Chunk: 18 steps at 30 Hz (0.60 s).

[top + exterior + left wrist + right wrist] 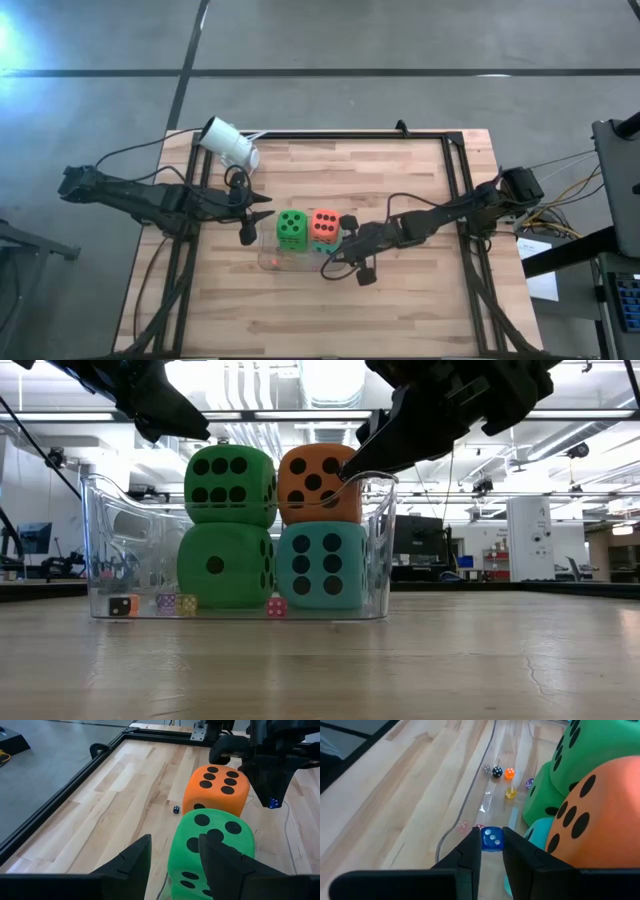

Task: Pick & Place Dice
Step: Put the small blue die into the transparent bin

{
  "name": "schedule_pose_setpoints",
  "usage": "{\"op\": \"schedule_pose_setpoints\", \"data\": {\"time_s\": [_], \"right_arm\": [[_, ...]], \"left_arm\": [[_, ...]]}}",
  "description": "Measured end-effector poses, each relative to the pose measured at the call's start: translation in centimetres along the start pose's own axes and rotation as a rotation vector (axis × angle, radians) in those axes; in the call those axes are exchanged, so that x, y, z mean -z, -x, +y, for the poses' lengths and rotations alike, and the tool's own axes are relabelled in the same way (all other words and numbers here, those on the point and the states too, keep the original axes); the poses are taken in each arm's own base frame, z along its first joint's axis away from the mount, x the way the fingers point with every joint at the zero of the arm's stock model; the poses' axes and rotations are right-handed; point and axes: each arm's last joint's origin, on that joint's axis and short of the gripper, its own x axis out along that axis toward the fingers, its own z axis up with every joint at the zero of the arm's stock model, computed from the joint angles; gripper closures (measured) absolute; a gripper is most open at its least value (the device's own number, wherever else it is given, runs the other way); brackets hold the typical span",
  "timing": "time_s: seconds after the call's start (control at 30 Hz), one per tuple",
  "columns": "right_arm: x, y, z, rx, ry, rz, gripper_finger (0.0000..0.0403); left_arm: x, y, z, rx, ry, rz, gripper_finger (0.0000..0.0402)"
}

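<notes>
Blue die (492, 839) is pinched in the right gripper (492, 851) above the clear bin (385, 540); a slip drops it inside. Left gripper (172, 857) waits half-open, empty.

No words, brand names, labels or written numbers could be read anywhere in the pictures. The only markings were pips: black ones on the upper green die (230, 485), the lower green die (225, 565), the orange die (318, 484) and the teal die (322, 565), white ones on a small blue die (492, 839).
</notes>
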Motion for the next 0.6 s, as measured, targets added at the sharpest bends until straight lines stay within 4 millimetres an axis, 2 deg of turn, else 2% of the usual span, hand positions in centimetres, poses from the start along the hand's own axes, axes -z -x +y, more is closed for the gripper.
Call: {"op": "schedule_pose_setpoints", "data": {"time_s": [0.37, 0.6], "right_arm": [[0.13, 0.02, 0.0, 0.0, 0.026, 0.033, 0.0267], [-0.59, 0.63, -0.07, -0.007, 0.025, 0.172, 0.025]], "left_arm": [[0.0, 0.0, 0.0, 0.0, 0.0, 0.0, 0.0231], [0.0, 0.0, 0.0, 0.0, -0.001, 0.0, 0.0231]]}}
